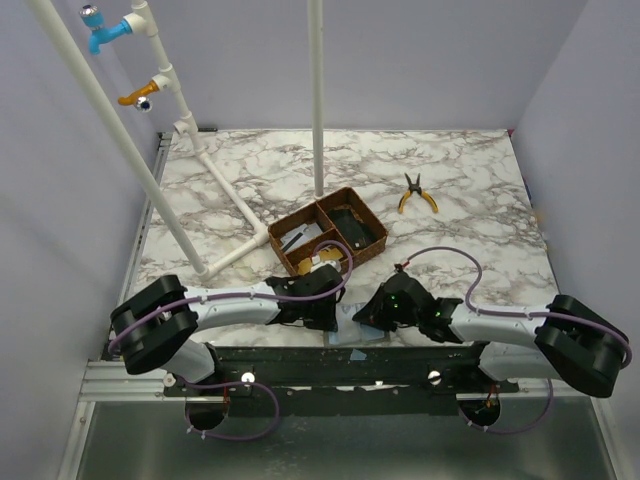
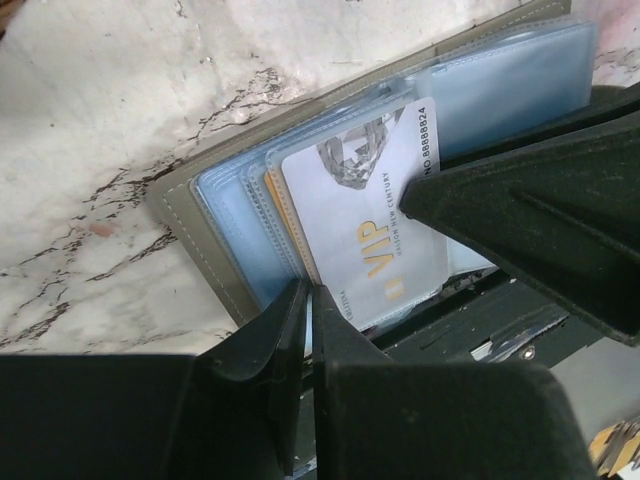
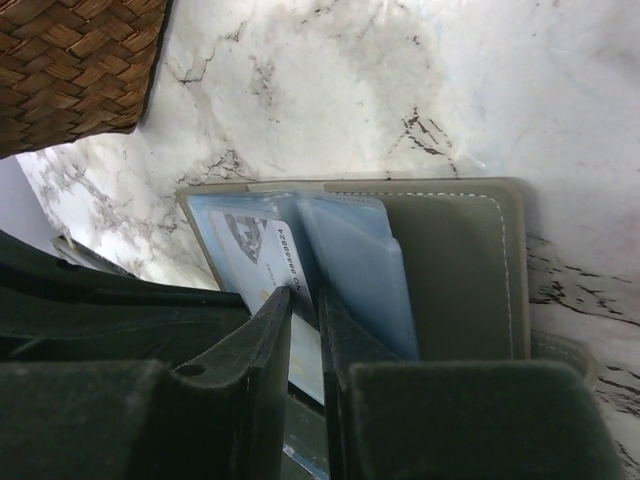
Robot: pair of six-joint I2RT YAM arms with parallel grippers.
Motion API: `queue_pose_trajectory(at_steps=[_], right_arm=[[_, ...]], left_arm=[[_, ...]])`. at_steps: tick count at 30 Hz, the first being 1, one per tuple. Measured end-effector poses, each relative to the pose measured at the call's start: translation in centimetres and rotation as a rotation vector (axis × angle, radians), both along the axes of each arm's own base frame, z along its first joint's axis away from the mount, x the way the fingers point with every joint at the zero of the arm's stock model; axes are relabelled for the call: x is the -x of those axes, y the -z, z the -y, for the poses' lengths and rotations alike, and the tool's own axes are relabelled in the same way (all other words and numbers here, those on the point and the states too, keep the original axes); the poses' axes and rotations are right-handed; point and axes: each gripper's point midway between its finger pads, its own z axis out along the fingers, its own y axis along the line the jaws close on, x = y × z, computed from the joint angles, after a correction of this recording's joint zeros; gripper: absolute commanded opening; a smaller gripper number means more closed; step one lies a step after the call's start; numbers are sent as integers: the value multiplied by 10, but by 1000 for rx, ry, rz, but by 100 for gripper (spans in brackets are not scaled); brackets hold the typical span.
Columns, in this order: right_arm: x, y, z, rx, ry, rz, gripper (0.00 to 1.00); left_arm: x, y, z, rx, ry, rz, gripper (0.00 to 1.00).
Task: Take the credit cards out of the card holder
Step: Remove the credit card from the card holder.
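The grey card holder (image 2: 190,215) lies open at the table's near edge, its pale blue plastic sleeves (image 2: 510,85) fanned out. A white VIP credit card (image 2: 370,220) sits in a sleeve, with an orange-edged card under it. My left gripper (image 2: 311,300) is shut on the outer edge of a sleeve, by the card's corner. My right gripper (image 3: 308,300) is shut on the numbered end of the white card (image 3: 262,250), next to the grey cover (image 3: 460,270). In the top view both grippers (image 1: 335,305) (image 1: 368,312) meet over the holder (image 1: 355,328), which they mostly hide.
A brown woven three-compartment tray (image 1: 285,225) stands just behind the grippers, with small items in it; its corner shows in the right wrist view (image 3: 80,70). Yellow-handled pliers (image 1: 417,193) lie at the back right. A white pipe frame (image 1: 230,200) and a post (image 1: 317,100) stand at the left and centre.
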Motion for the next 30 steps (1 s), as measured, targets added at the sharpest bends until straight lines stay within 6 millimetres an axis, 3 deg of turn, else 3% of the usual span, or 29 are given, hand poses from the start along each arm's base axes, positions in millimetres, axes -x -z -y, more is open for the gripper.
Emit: queue_pose_trajectory(at_steps=[7, 20, 30], right_arm=[[6, -1, 6, -49, -15, 19, 22], [13, -4, 11, -97, -26, 41, 30], [15, -4, 16, -130, -8, 42, 28]], left_arm=[[1, 2, 5, -1, -22, -28, 1], [2, 3, 12, 4, -37, -60, 0], [2, 3, 12, 6, -47, -67, 0]])
